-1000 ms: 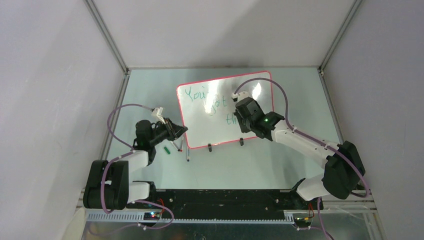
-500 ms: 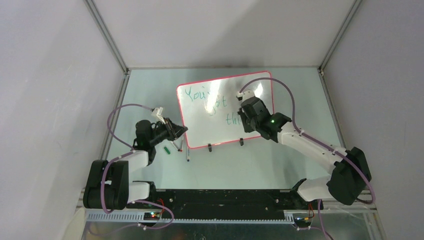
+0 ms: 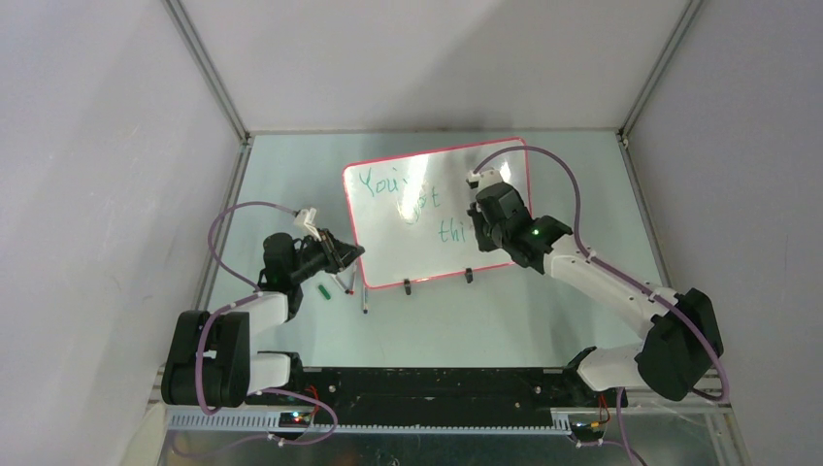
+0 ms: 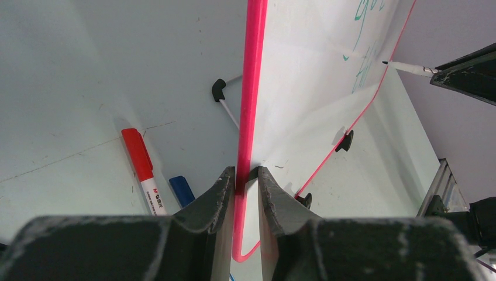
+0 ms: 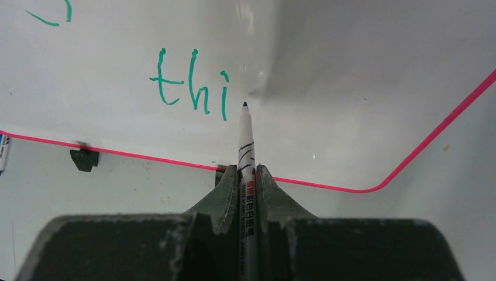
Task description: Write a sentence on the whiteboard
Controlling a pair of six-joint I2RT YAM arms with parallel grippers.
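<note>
Pale green tabletop, walled by plain grey panels, is seen with a whiteboard set near its middle, resting on the long edge that carries two black clip feet. The board's short left edge, by the lower corner, is pinched by the left gripper, whose fingers are pressed against either face of the red-pink rim with no gap visible. On the board's right half, the right gripper is seen clamped around the barrel of a thin white marker, the fingers drawn in tight on both sides of it. The marker's dark tip is pointed at the board just to the right of the letters "thi", the lowest line of the teal-green sentence; whether the tip is actually touching the surface cannot be told. Higher up and to the left, "You" is legible, while the middle line is partly washed out by glare, leaving only its final "t" clear. Off the board's lower left corner, near the left gripper, a red-capped marker and a blue cap are seen lying on the table, with a black-capped pen just beyond them. A green light is lit on the right arm's wrist.
</note>
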